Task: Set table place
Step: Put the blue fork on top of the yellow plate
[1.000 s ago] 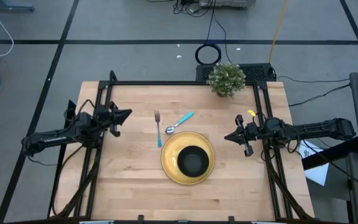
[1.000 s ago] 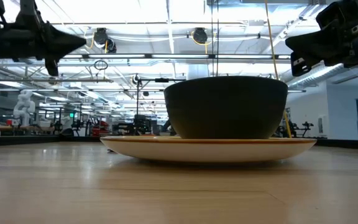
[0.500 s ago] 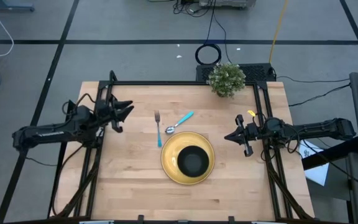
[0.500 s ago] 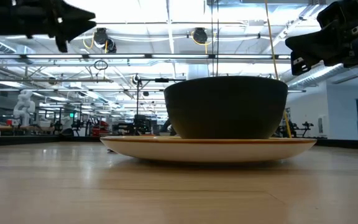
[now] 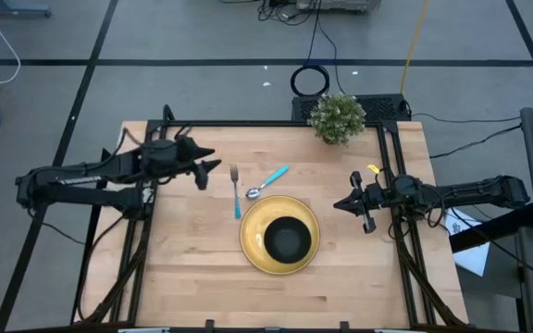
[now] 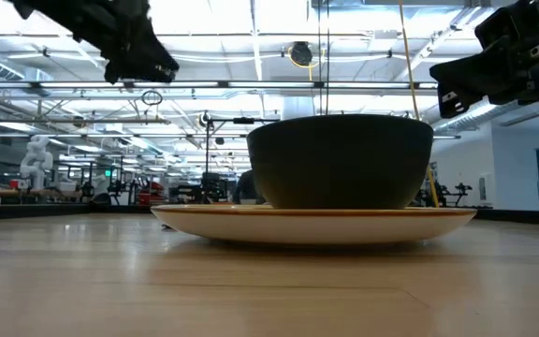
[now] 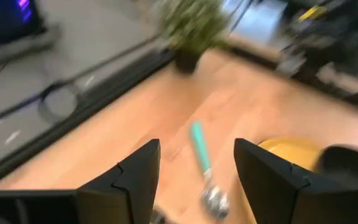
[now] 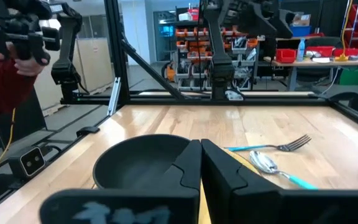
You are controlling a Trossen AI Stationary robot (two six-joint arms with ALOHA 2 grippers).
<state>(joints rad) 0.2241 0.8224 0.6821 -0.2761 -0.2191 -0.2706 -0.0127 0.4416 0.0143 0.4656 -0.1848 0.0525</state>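
The yellow plate [image 5: 254,225] lies flat on the table [image 5: 192,277], just right of its middle, with a black bowl [image 5: 288,240] standing in it. A fork [image 5: 235,190] and a teal-handled spoon [image 5: 266,181] lie on the wood just beyond the plate. My left gripper [image 5: 209,169] hovers open above the table, left of the fork. In the left wrist view the spoon [image 7: 202,165] shows between its spread fingers [image 7: 135,180], farther off. My right gripper [image 5: 340,204] is shut with nothing in it, above the table's right side, pointing at the bowl [image 8: 142,165].
A small potted plant [image 5: 338,117] stands at the table's far edge, right of centre. Black rails [image 5: 155,157] run along the table's left and right sides. Bare wood lies near the front edge. A person's red sleeve [image 8: 5,81] shows beyond the table.
My left gripper has swung from the left rail toward the table's right, nearing the fork and spoon, and its fingers have opened. The right arm, plate, bowl and cutlery have kept still.
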